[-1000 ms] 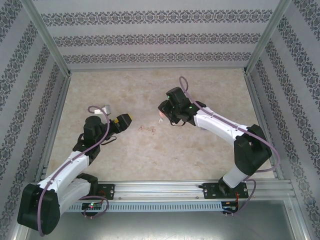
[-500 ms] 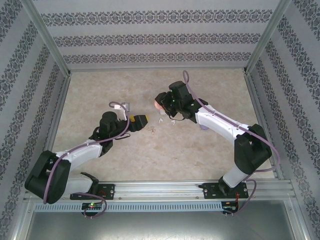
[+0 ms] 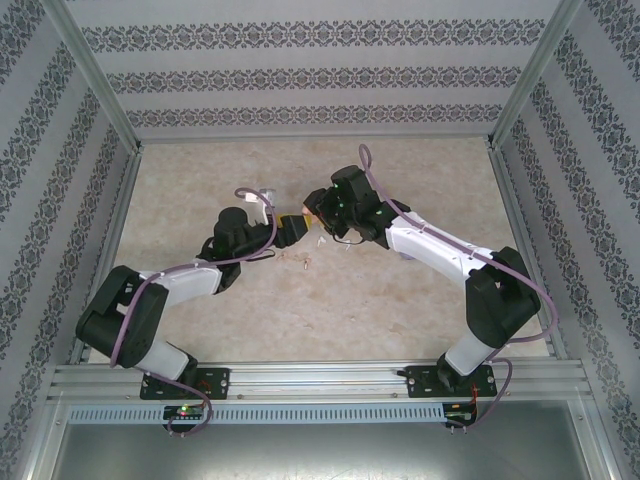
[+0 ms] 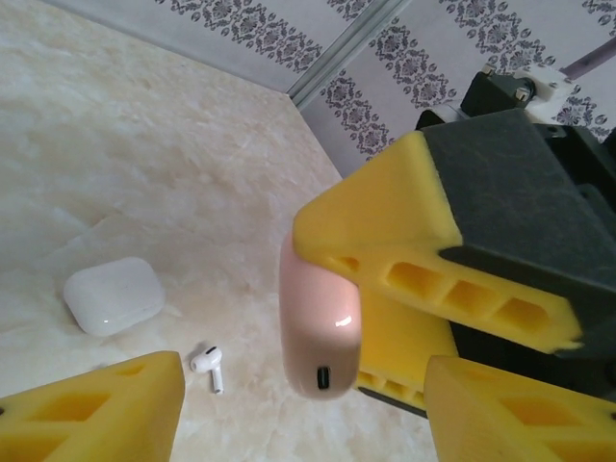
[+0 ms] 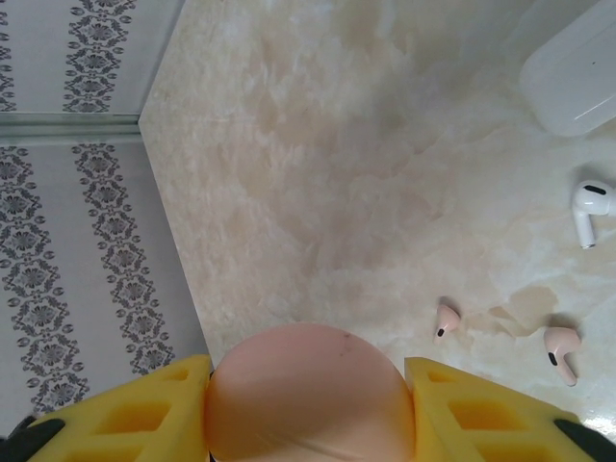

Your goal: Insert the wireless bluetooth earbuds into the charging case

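Right wrist view: the right gripper (image 5: 306, 416) is clamped, fingers partly apart, on the pink charging case (image 5: 308, 380). Two pinkish earbuds (image 5: 448, 320) lie loose on the marble table (image 5: 318, 144). In the left wrist view, the left gripper (image 4: 306, 409) stands open, its fingers flanking that case without touching it.

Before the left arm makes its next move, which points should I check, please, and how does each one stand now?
1. Right fingers clamp the pink rounded plastic charging case from both sides: ok.
2. Left fingers stand apart and do not touch that case: ok.
3. Lid of that case open: not ok; no open lid shows and it looks closed.
4. Two small pinkish stemmed earbuds lie free on the beige marbled table: ok.
5. White rounded charging case and white stemmed earbud lie on the table, apart from the fingers: ok.
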You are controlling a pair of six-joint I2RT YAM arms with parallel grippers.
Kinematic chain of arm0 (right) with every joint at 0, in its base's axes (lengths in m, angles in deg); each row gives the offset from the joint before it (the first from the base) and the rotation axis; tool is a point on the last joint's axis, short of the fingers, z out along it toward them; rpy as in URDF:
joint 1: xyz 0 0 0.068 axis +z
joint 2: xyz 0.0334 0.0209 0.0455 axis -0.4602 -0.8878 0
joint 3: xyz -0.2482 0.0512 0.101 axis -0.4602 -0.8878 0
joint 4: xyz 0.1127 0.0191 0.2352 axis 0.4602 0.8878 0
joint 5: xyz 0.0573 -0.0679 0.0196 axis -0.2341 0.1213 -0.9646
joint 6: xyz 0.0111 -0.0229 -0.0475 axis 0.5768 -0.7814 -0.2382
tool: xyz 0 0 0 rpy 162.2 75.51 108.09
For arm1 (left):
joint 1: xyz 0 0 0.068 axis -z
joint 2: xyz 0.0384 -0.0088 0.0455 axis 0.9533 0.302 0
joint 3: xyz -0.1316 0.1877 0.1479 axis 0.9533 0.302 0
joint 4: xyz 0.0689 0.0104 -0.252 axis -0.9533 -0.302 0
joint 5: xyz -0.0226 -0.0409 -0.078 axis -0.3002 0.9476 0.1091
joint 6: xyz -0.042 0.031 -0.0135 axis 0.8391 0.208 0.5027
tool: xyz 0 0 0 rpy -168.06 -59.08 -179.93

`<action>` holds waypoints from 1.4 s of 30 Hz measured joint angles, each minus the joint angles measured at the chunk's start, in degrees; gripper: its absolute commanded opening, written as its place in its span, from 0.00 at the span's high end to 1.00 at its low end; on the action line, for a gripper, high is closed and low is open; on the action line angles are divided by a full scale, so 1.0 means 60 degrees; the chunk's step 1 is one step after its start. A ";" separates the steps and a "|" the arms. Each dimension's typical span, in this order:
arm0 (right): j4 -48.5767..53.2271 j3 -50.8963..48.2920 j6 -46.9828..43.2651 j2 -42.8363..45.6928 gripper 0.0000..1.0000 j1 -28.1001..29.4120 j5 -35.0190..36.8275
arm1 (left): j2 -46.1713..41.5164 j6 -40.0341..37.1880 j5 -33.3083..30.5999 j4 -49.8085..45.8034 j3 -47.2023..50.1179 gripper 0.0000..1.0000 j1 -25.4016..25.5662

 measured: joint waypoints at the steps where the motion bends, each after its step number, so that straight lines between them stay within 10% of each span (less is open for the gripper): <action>1: -0.0007 0.0000 0.0004 0.0000 0.65 0.0025 0.0000 | 0.0098 0.0011 0.0018 0.0066 -0.0047 0.39 0.0000; 33: -0.0066 -0.0040 0.0208 0.0029 0.66 0.0095 0.0146 | 0.0965 0.0259 0.0222 0.0729 -0.0514 0.85 0.0240; 42: -0.0127 -0.0153 0.0175 0.0255 0.35 -0.0095 0.0102 | 0.0962 0.0244 0.0262 0.0769 -0.0605 1.00 0.0313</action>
